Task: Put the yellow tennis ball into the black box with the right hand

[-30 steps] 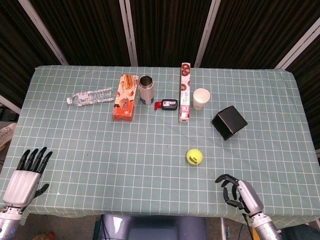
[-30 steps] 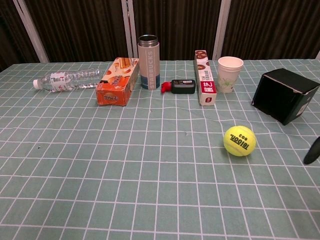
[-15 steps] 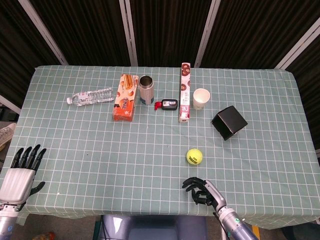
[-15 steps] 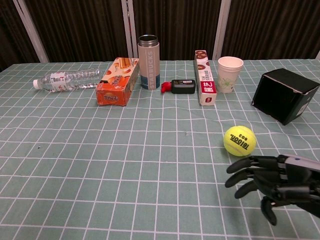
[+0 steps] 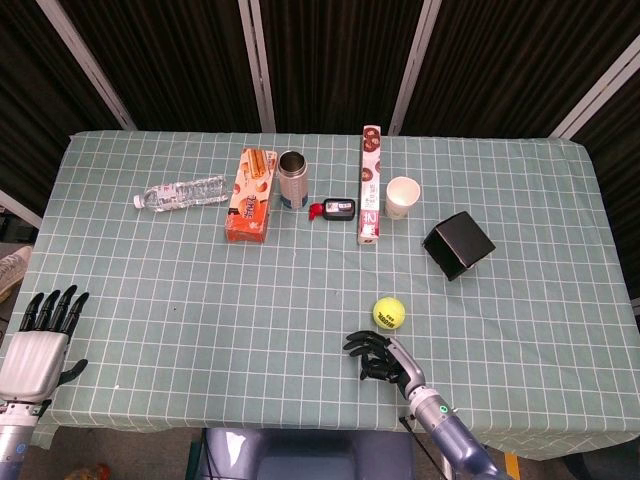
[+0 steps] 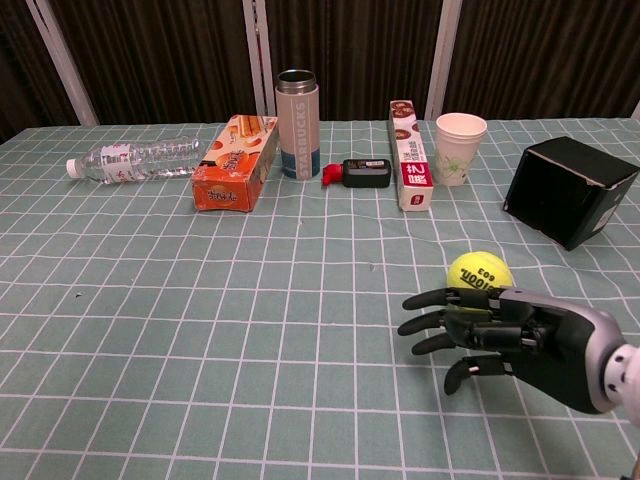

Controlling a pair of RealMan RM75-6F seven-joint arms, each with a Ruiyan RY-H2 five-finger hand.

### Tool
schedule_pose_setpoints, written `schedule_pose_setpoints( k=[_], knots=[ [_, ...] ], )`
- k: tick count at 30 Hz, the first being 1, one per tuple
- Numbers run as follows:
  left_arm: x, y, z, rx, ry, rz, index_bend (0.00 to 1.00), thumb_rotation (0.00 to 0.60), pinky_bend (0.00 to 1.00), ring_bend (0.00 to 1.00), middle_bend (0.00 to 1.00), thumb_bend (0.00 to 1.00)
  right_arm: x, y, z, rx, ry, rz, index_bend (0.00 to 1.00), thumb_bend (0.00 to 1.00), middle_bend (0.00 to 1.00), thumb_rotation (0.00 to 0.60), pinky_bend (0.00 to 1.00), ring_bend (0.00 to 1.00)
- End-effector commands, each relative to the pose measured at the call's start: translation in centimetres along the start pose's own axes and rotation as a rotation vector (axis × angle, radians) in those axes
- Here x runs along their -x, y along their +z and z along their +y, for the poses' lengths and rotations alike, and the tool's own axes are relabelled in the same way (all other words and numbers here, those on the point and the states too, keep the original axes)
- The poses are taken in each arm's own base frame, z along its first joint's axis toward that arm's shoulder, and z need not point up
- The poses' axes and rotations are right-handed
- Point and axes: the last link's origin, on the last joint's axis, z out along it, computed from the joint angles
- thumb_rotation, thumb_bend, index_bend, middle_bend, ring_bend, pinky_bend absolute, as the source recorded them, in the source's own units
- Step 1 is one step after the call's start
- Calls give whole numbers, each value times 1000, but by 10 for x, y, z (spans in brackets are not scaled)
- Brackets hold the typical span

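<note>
The yellow tennis ball (image 5: 389, 313) (image 6: 479, 274) lies on the green checked cloth, right of centre. The black box (image 5: 458, 245) (image 6: 571, 190) lies tipped on its side further back and to the right. My right hand (image 5: 379, 358) (image 6: 500, 335) hovers just in front of the ball with its fingers spread toward the left, holding nothing; in the chest view its knuckles overlap the ball's lower edge. My left hand (image 5: 44, 340) sits off the table's front left corner, fingers straight and apart, empty.
Across the back stand a water bottle (image 5: 181, 192), an orange snack box (image 5: 251, 194), a steel tumbler (image 5: 291, 179), a small black and red device (image 5: 333, 210), a long biscuit box (image 5: 370, 185) and a paper cup (image 5: 402, 197).
My right hand has swept from the front right edge leftward and forward, coming up beside the ball. My left hand has shifted slightly outward to the left.
</note>
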Motion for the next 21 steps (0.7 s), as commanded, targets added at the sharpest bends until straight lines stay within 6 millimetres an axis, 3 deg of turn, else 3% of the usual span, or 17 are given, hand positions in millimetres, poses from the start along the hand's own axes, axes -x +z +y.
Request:
schedule_pose_setpoints(
  k=[1, 21],
  knots=[
    [1, 2, 0, -6, 3, -3, 0, 600, 0, 0, 0, 123, -3, 9, -2, 9, -6, -6, 304, 697, 343, 600, 509, 309],
    [9, 12, 7, -32, 39, -40, 0, 600, 0, 0, 0, 123, -42, 22, -20, 6, -37, 10, 303, 698, 343, 600, 455, 307]
  ],
)
